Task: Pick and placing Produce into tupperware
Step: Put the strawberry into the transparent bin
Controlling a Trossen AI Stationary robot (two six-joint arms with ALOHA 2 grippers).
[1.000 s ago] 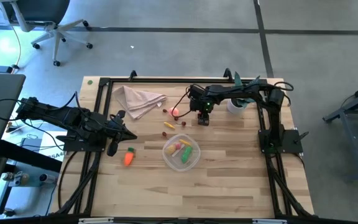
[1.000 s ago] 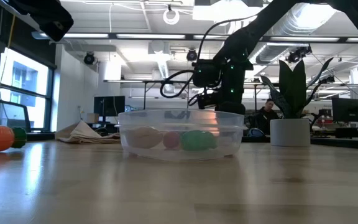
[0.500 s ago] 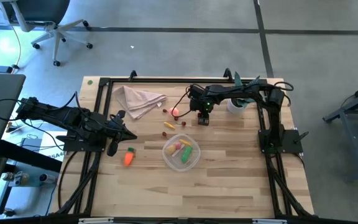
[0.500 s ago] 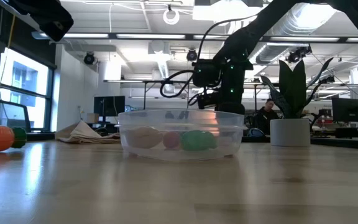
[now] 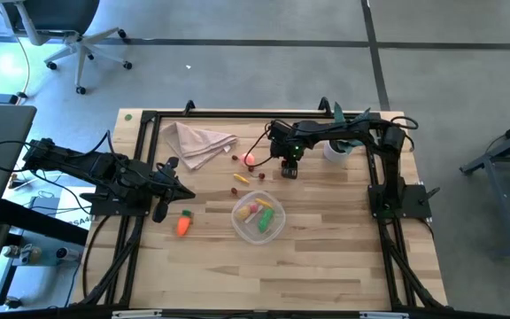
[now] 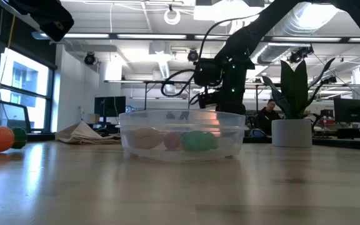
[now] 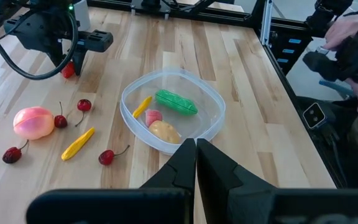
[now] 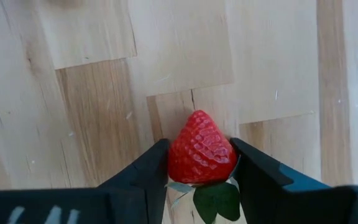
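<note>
The right claw (image 8: 199,163) is clamped on a red strawberry (image 8: 201,149), low over the worktop (image 5: 326,257), above centre in the overhead frame. The left claw (image 7: 196,154) waits at the left edge, fingers pressed together. The tupperware (image 5: 258,218) sits mid-frame holding a green pepper (image 7: 176,102), a yellow piece and a tan potato (image 7: 164,131). An orange carrot (image 5: 182,224) lies to its left.

Bright even overhead light, soft shadows, window glare, sharp focus

Carrot (image 5: 182,225) left of tupperware (image 5: 277,226), napkin (image 5: 197,141) seemingly behind.
</note>
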